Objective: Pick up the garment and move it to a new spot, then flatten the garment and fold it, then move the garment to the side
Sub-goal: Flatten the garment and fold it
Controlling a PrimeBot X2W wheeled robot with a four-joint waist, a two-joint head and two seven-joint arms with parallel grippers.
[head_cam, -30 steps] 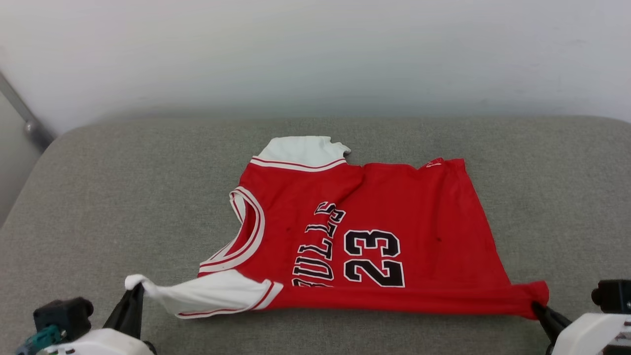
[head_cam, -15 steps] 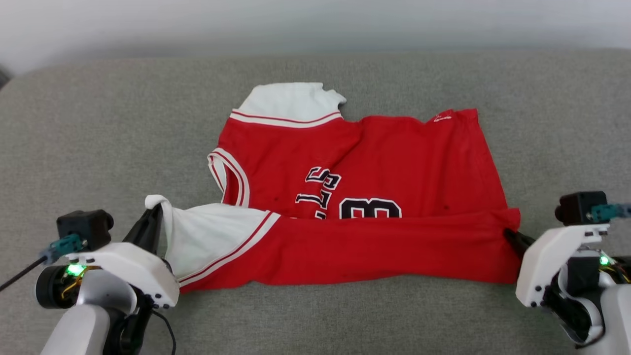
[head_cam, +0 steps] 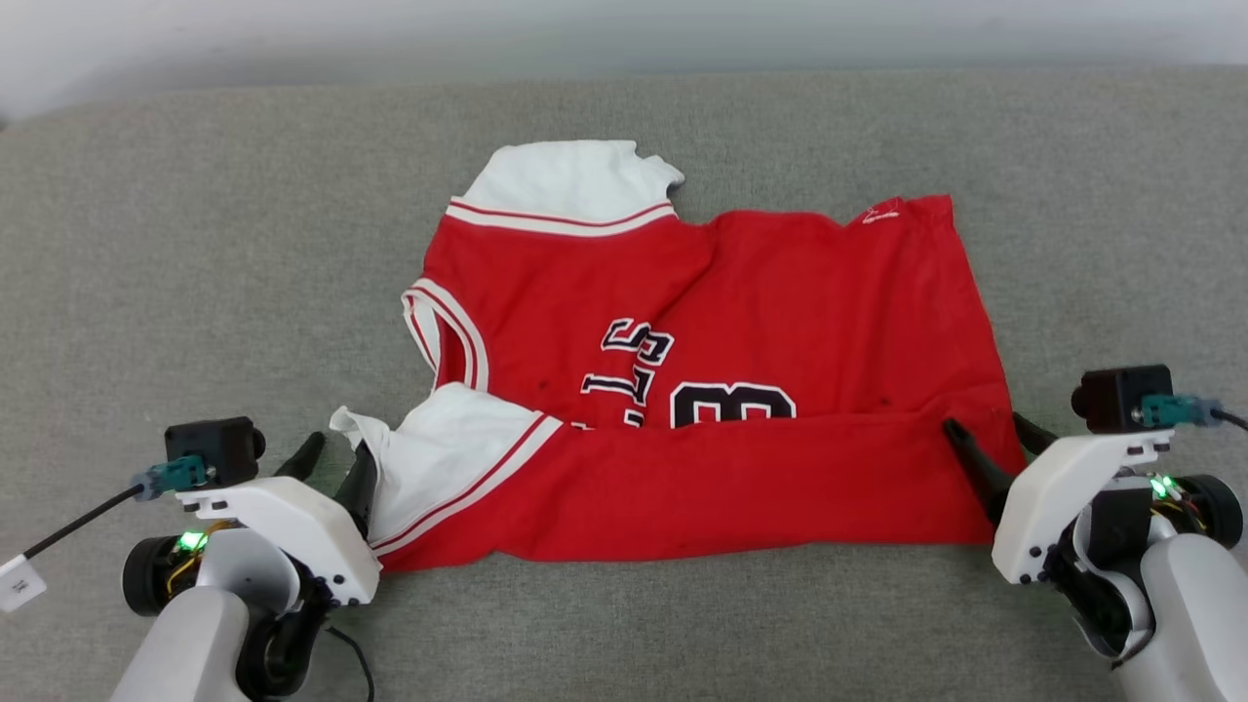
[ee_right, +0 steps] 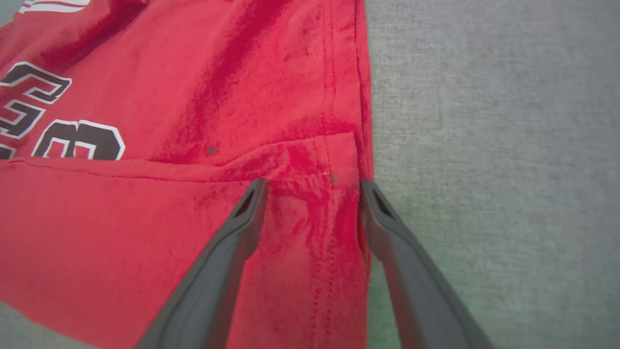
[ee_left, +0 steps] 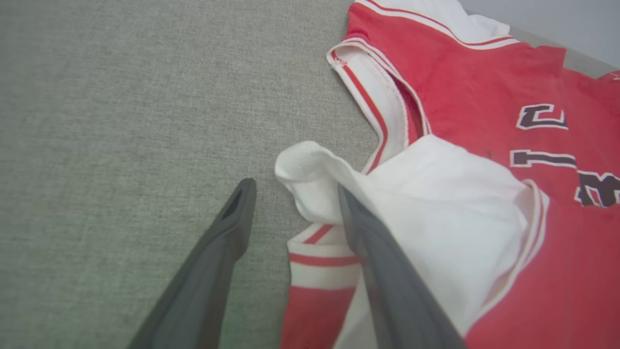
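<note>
The garment lies mid-cushion, neck toward 9 o'clock, hem toward 3, its 6 o'clock edge folded up over the lettering. It looks light, thin and limp, a smooth knit that will likely sag and crease wherever it is unsupported, so doubled spots such as the striped sleeve trim and stitched hem corners seem the surest holds. The grey cushion is coarse-woven and should drag on the cloth. At 8 o'clock the left gripper stands half open, one finger against the white sleeve, pinching nothing. At 4 o'clock the right gripper gapes wide astride the hem corner, gripping nothing.
</note>
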